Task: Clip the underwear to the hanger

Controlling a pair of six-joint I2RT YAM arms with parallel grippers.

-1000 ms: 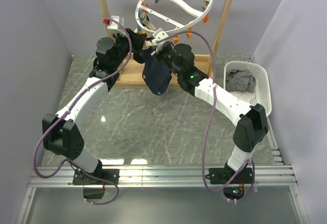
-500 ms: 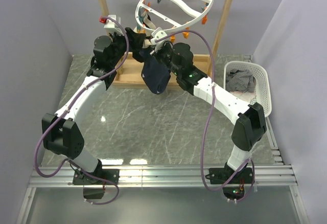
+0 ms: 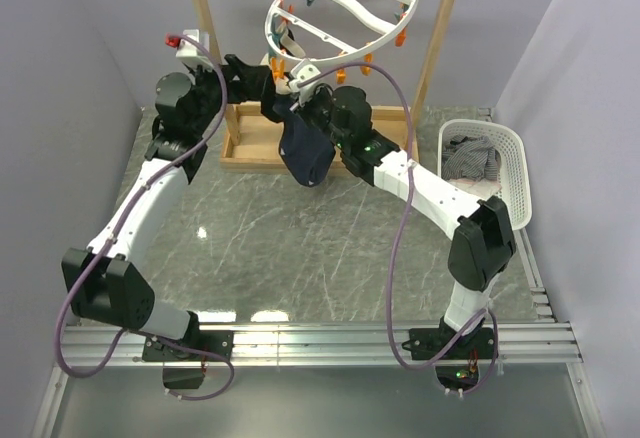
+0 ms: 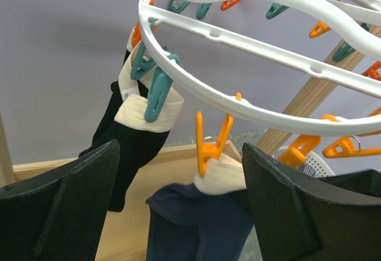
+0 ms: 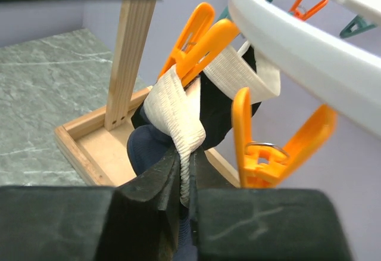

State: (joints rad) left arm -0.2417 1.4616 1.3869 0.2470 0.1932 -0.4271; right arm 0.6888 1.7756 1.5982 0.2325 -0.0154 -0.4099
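Note:
The white ring hanger hangs from the wooden rack. An orange clip on its rim bites the cream waistband of the navy underwear, which droops below the ring. My left gripper is wide open and empty, one finger on each side of that clip, not touching it; in the top view it sits left of the garment. My right gripper is shut on the underwear's waistband just below the orange clip. From above, the right gripper is under the ring's near rim.
A smaller black garment hangs from a teal clip left of the underwear. An empty orange clip hangs right of my right fingers. The wooden rack frame and its base tray stand behind. A white basket holds grey striped cloth.
My left gripper has opened wide and drawn back to the left, away from the orange clip. The underwear now hangs from that clip. The right gripper stays on the waistband.

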